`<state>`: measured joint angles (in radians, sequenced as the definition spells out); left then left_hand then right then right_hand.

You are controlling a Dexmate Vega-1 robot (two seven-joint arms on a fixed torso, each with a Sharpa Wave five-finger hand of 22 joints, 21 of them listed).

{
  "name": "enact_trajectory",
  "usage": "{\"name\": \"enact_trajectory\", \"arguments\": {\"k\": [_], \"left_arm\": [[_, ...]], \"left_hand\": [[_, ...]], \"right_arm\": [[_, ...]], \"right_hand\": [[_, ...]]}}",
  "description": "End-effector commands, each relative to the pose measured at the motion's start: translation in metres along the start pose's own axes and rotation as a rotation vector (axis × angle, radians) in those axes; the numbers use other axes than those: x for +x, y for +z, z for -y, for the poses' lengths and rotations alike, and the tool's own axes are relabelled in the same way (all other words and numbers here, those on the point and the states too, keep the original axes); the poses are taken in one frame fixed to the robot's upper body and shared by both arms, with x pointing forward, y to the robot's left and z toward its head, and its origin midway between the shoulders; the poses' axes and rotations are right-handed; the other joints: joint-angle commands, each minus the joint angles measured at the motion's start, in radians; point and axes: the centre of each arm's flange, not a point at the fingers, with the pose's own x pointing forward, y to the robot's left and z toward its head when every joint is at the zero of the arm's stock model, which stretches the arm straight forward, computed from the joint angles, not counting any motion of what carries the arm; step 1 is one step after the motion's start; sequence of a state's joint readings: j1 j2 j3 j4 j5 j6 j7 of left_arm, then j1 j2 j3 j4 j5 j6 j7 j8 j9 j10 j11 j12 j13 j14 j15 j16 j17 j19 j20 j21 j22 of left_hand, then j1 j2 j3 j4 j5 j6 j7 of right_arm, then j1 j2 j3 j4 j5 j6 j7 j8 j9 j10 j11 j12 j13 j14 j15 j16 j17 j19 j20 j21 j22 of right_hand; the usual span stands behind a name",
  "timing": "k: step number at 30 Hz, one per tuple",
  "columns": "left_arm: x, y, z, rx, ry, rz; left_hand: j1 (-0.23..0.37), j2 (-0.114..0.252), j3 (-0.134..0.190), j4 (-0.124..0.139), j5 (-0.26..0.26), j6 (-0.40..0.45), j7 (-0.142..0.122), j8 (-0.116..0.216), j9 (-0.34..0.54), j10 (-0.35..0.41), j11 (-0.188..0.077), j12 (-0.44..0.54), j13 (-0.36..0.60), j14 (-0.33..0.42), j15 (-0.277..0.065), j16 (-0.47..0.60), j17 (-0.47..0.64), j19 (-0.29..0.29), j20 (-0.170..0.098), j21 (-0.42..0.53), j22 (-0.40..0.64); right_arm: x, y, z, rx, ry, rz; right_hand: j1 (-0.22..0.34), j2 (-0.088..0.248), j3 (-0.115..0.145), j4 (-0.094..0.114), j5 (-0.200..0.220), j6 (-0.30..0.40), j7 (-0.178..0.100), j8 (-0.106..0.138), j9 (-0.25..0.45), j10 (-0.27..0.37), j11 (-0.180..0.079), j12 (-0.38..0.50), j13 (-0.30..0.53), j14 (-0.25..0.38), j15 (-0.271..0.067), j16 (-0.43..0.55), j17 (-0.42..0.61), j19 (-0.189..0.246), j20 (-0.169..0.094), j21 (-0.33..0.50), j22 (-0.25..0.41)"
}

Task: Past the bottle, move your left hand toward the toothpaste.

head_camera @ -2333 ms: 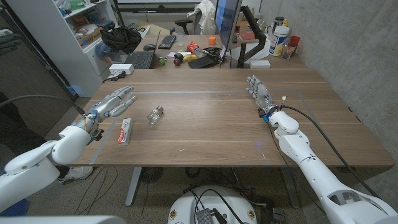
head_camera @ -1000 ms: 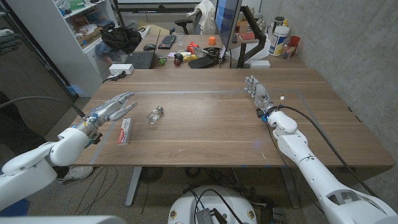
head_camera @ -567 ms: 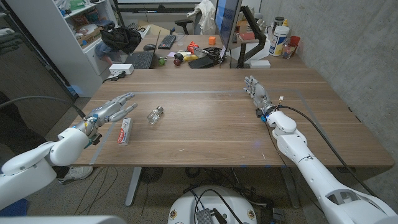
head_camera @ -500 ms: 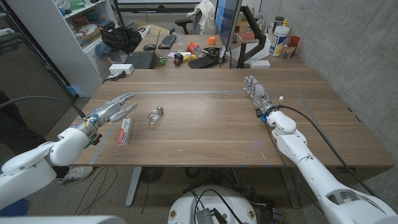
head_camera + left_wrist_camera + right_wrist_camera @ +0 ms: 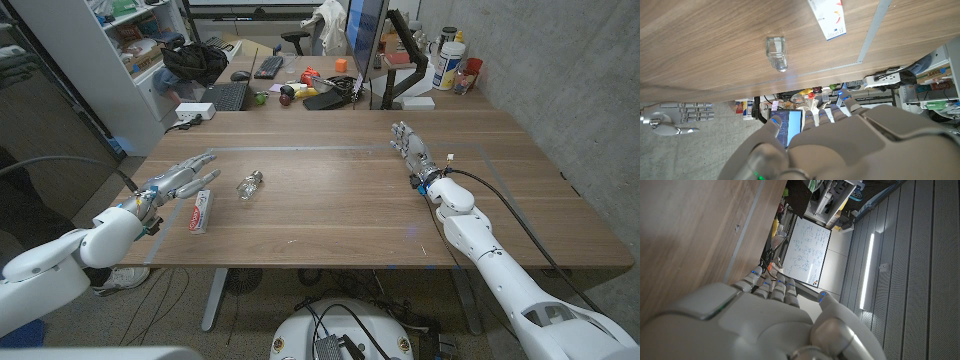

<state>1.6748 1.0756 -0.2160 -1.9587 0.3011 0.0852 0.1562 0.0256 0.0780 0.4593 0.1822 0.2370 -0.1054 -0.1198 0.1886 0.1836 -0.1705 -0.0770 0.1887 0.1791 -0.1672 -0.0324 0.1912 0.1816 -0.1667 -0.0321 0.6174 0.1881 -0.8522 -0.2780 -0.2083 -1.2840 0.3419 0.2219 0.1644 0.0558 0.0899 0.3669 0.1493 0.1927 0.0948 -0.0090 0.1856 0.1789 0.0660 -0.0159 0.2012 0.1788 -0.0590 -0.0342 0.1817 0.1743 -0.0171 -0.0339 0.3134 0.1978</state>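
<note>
The surface [image 5: 330, 200] is shared by both hands, but the left hand [image 5: 180, 178] is by far the nearer one, fingers spread and nothing held. The toothpaste [image 5: 202, 211] is found just beside it, toward the middle, long axis running away from the robot. The bottle [image 5: 249, 185] lies further in, probably on its side. The right hand [image 5: 413, 150] is parked well apart, fingers straight, nothing held.
</note>
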Motion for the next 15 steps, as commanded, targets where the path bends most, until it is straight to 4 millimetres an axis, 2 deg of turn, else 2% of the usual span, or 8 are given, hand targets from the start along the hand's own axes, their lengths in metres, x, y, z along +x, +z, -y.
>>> {"name": "enact_trajectory", "arguments": {"k": [1,15], "left_arm": [[-0.0008,-0.0021,0.0031,0.014,-0.024,-0.009],[-0.0008,-0.0038,0.0078,0.029,-0.048,-0.015]], "left_hand": [[0.012,0.097,0.009,-0.002,0.0,-0.005,-0.007,0.002,0.006,-0.014,-0.002,-0.002,0.003,-0.106,-0.015,-0.001,0.003,-0.104,-0.032,-0.002,0.002],[0.018,0.102,0.02,-0.003,0.0,-0.004,-0.012,0.003,0.006,-0.013,-0.004,0.0,0.003,-0.107,-0.015,0.0,0.003,-0.106,-0.032,-0.003,0.002]], "right_arm": [[0.0019,0.0005,-0.0015,-0.003,0.003,0.0],[0.0018,0.0001,-0.0021,-0.004,0.005,-0.002]], "right_hand": [[-0.008,0.081,-0.004,0.002,0.0,0.006,0.0,0.002,0.004,0.008,0.0,0.005,0.004,-0.002,-0.014,0.004,0.002,0.008,-0.101,0.0,0.001],[-0.009,0.081,-0.005,0.002,0.0,0.006,-0.001,0.002,0.004,0.008,-0.002,0.005,0.004,-0.001,-0.015,0.005,0.002,0.008,-0.102,-0.002,0.001]]}}
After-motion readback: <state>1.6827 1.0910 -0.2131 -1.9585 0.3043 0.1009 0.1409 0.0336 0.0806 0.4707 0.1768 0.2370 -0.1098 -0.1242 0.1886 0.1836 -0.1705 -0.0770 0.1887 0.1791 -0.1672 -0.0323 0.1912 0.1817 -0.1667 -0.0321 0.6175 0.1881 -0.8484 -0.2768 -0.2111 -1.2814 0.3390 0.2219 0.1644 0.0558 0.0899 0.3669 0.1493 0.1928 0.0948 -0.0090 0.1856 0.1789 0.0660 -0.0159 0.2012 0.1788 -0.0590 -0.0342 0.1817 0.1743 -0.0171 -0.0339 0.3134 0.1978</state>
